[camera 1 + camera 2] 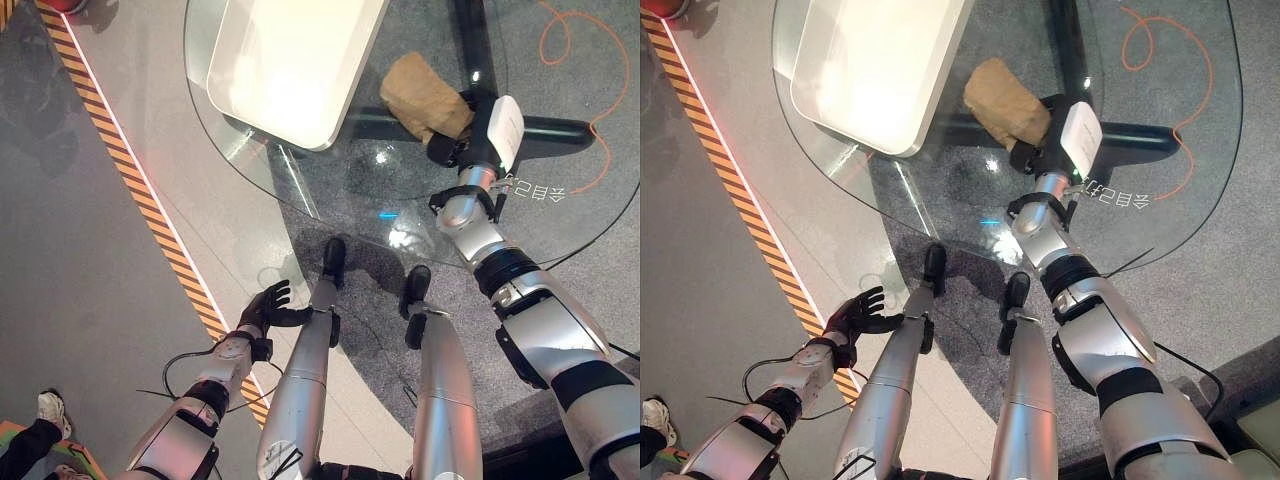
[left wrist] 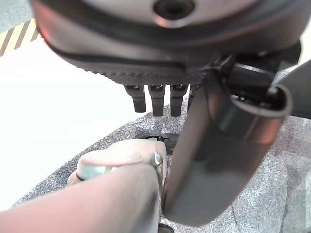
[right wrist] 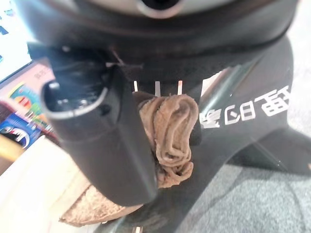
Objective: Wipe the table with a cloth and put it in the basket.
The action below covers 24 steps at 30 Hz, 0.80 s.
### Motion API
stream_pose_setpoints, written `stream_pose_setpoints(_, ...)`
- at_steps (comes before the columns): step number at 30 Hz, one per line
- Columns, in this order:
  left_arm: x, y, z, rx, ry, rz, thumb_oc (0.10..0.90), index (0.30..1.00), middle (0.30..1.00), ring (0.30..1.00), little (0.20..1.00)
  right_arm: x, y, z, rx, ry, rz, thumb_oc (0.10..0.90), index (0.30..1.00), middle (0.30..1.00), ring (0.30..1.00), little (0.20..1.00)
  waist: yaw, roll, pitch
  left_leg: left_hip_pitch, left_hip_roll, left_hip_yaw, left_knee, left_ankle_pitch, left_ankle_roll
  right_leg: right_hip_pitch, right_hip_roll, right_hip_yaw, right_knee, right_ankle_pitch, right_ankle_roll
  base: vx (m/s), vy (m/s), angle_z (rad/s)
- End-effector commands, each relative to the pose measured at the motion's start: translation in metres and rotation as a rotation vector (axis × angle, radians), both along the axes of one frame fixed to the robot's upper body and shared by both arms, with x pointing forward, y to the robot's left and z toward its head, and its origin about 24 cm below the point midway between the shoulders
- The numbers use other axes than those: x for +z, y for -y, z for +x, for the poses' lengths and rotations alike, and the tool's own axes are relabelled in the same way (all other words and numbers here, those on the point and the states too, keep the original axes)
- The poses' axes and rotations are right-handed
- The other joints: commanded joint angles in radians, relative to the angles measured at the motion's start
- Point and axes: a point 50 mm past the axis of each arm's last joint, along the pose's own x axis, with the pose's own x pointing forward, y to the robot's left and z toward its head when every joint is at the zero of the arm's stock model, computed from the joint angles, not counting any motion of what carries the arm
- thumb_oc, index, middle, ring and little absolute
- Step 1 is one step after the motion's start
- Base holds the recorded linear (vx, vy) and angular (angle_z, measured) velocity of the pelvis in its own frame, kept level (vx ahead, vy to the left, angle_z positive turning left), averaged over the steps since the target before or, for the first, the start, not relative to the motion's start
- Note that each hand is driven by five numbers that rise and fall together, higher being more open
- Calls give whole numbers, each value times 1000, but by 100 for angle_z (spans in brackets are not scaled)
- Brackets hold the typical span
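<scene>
Right wrist view: right hand (image 3: 104, 145) clamps bunched cloth (image 3: 170, 141) beside white basket (image 1: 290, 60); loose tail risks snagging rim. Left hand (image 1: 268, 305) relaxed, idle, well apart from basket.

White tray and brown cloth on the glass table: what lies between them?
Bare glass; in the left eye view the white tray and the brown cloth lie apart.

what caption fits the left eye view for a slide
Right hand presses a crumpled brown cloth on the round glass table.
</scene>
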Motion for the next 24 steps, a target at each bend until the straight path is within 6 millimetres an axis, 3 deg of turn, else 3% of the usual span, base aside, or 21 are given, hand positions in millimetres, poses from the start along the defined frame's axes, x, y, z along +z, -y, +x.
stream_pose_setpoints(1,-8,-20,-10,72,-28,-14,800,900,900,900,900,26,140,-43,-563,109,107,100,300,300,300,200,-42,17,-20,36,-41,81,136,-157,98,50,69,-12,-149,113,9,-7,-31,-1)
stream_pose_setpoints(7,-4,-30,-8,84,-28,-3,800,900,900,900,900,19,157,-53,-629,100,182,100,300,300,300,200,-45,8,-20,36,-39,77,133,-159,99,54,73,-12,-156,115,13,-2,-11,0)
stream_pose_setpoints(24,3,-45,-4,105,-24,9,800,900,900,900,900,-10,175,-67,-719,67,346,100,300,300,300,200,-56,-10,-20,37,-35,72,123,-160,95,60,78,-12,-168,117,19,-3,-11,-3)
